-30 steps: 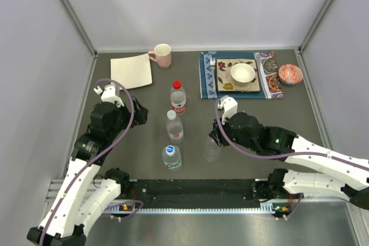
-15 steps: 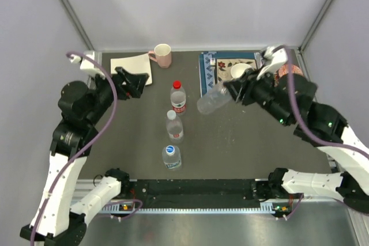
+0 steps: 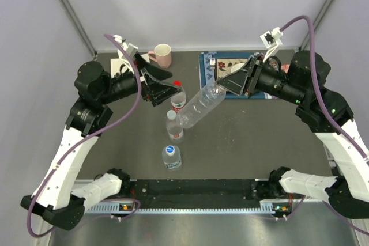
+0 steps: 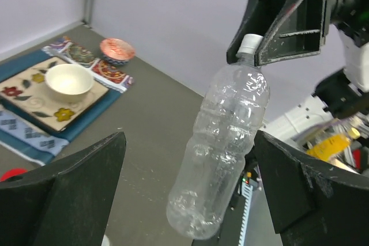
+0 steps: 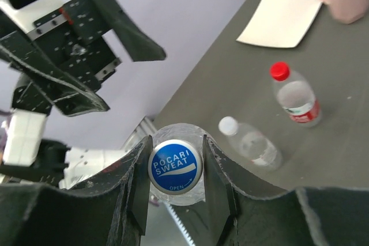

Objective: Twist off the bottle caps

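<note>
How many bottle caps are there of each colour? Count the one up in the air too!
Blue caps: 2, one of them on the raised bottle
Red caps: 1
White caps: 1
Total: 4 caps

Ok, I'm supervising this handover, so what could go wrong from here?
The right gripper holds the clear bottle aloft by its cap end only, tilted; it may slip when the open left gripper closes on it. It hangs near the red-capped bottle and white-capped bottle; a drop could topple them.
</note>
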Motion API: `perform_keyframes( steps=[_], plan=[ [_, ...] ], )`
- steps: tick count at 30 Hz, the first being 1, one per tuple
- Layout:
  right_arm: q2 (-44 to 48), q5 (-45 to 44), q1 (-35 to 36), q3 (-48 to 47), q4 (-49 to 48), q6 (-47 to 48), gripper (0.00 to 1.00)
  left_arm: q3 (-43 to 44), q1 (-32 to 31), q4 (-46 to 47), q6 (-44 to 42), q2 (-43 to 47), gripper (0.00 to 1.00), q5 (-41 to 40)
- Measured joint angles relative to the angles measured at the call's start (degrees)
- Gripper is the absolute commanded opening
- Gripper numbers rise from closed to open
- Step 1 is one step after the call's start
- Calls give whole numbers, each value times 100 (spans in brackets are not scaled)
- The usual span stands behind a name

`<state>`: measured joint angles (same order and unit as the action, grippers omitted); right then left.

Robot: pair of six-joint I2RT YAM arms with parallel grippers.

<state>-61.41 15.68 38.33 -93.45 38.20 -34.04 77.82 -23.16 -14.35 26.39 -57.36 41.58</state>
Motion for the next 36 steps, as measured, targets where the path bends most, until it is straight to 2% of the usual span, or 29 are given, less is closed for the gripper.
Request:
perform_keyframes(
  steps=[5,12,19,29,31,34,36],
  plan=[
    [-7,623,0,0,-55,-94,0,146,-376,57,-116,-245,99,435],
    [-210,1169,-2,-50,-175,-109,0,756,-1202,-538,-883,-741,99,603],
    [-284,1296,-24,-85,-350,-105,0,730,-1451,-791,-1193,-861,99,678],
    [-76,1423,-33,227,-1123,-181,0,175,-1574,-603,-1281,-765,99,723],
    [-46,1443,-33,323,-1224,-219,0,98,-1580,-555,-1279,-726,94,723],
    [-17,1438,-35,435,-1364,-267,0,28,-1580,-474,-1266,-686,93,728],
    [22,1436,-37,535,-1495,-310,0,-17,-1580,-407,-1257,-660,89,732]
  ],
)
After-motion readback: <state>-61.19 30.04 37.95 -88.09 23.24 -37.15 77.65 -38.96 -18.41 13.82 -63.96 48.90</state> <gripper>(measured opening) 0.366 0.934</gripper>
